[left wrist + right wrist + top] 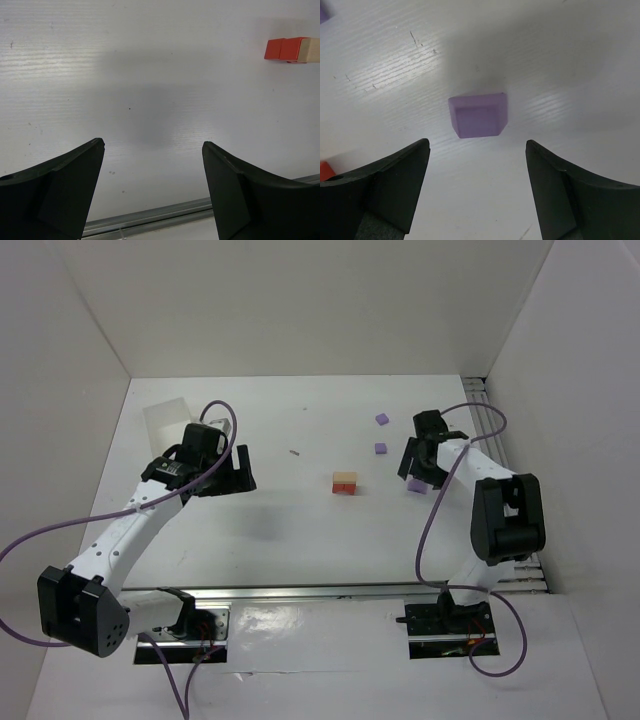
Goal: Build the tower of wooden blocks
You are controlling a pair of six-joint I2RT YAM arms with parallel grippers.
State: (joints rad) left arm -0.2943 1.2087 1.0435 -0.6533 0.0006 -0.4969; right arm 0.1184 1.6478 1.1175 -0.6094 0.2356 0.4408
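The wood block tower [344,483] is a low red-orange stack with a pale tan cube on top, mid-table. It also shows at the upper right of the left wrist view as the tower [292,49]. A lilac cube [478,115] lies on the table just ahead of my right gripper [477,150], which is open with nothing between its fingers. From above, that lilac cube [415,487] sits beside the right gripper [418,472]. Two more lilac cubes [381,419] [380,448] lie further back. My left gripper [238,472] is open and empty, left of the tower, over bare table [152,147].
A translucent white box [165,420] stands at the back left behind the left arm. A tiny dark speck [295,452] lies mid-table. A metal rail [300,590] runs along the near edge. White walls enclose the table on three sides.
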